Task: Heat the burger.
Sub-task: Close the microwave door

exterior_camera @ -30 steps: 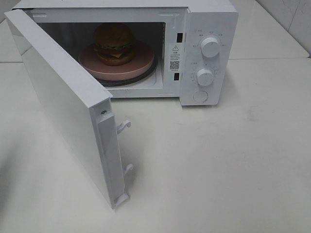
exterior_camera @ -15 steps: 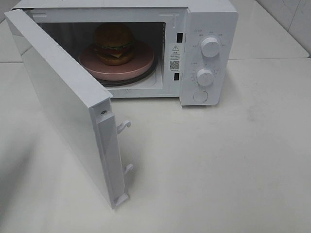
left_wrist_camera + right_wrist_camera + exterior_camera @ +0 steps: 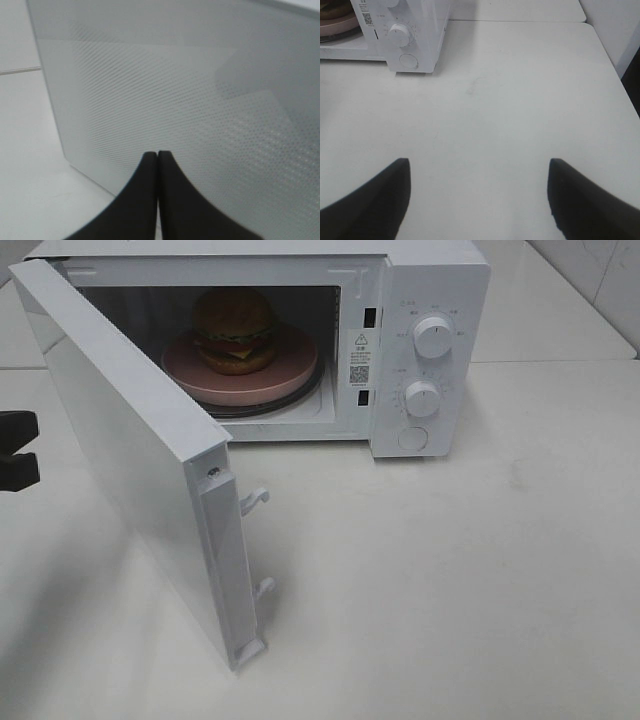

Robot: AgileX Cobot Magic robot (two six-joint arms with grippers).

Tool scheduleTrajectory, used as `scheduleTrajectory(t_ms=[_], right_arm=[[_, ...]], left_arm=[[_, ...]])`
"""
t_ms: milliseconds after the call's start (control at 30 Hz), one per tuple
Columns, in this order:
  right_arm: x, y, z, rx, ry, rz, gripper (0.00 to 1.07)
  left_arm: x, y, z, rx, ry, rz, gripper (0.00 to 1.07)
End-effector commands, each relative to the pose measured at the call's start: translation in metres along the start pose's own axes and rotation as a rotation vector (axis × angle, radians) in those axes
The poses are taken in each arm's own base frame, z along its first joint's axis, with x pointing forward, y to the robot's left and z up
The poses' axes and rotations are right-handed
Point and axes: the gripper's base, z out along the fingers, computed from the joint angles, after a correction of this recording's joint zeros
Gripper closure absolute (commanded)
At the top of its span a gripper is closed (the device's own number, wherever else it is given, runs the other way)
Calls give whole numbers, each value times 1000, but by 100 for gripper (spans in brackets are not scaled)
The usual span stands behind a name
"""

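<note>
Orange-brown bun glossy, the burger sits on a pink plate inside the open microwave; likely light, loosely stacked, best moved by the plate. Closed, the left gripper faces the door; the right gripper hangs open, empty.

A white, matte desk fills nearly the whole view, lit softly and evenly from above, with only faint shadows. A thin seam runs across it where a second panel joins at the back. A faint grey scuff marks the surface. At the far right corner rises a pale tiled wall
</note>
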Motion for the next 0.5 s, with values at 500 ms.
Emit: scheduleTrajectory(t_ms=[500], right_arm=[[2, 0, -3, 6, -30, -6, 32]], left_arm=[[-13, -46, 49, 123, -12, 29, 107]])
